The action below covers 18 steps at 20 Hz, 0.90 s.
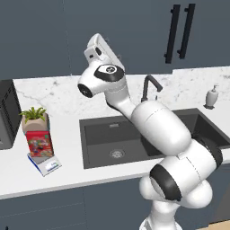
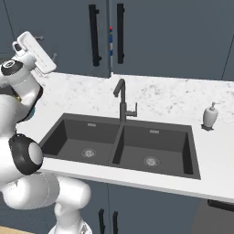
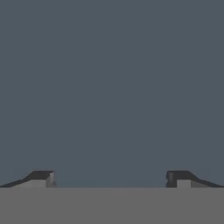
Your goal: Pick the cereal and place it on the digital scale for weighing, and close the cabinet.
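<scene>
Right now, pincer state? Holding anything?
Pincer: open wide, holding nothing, facing the flat slate-blue cabinet door.

- The cereal stands on the digital scale and covers most of its plate; the print on the box front is too small to read.
- The potted plant, at 12 o'clock of the box, has its lower pot hidden behind it.
- The microwave is cut off by the left edge at 9 o'clock.
- The cabinet doors run out past the top edge; whether the seam by the handles is fully shut cannot be told, though a thin strip of colour shows in it.
- The gripper faces flat slate-blue; its fingertips are partly cut off at 6 o'clock.
- The soap dispenser label is unreadable.
</scene>
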Tool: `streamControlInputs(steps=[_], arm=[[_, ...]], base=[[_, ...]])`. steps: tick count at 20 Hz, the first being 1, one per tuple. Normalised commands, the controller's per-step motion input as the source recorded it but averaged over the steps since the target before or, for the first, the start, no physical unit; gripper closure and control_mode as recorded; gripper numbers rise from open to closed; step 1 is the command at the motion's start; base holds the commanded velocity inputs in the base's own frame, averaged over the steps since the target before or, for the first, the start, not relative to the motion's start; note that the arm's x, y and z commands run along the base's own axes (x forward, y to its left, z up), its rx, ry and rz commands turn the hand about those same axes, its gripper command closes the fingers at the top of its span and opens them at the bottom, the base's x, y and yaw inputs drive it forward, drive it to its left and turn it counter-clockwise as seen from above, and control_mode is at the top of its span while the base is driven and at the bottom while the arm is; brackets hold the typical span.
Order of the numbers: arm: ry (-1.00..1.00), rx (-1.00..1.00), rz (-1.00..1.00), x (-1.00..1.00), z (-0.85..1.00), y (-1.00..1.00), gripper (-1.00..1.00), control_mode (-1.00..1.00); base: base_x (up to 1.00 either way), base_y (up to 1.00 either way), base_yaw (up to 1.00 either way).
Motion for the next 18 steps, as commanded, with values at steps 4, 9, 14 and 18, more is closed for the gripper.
streamControlInputs(steps=[4,9,14,18], arm=[[-0.01,0.0,0.0,1.0,-0.23,-0.28,-1.0,-1.0],[-0.09,0.0,0.0,0.83,-0.35,-0.34,-1.0,-1.0],[-0.02,0.03,0.0,0.25,-0.08,-0.51,-1.0,-1.0],[0.0,0.08,0.0,0.0,0.0,-0.69,-1.0,-1.0]], base=[[0.0,0.0,0.0],[0.0,0.0,0.0],[0.0,0.0,0.0],[0.0,0.0,0.0]])
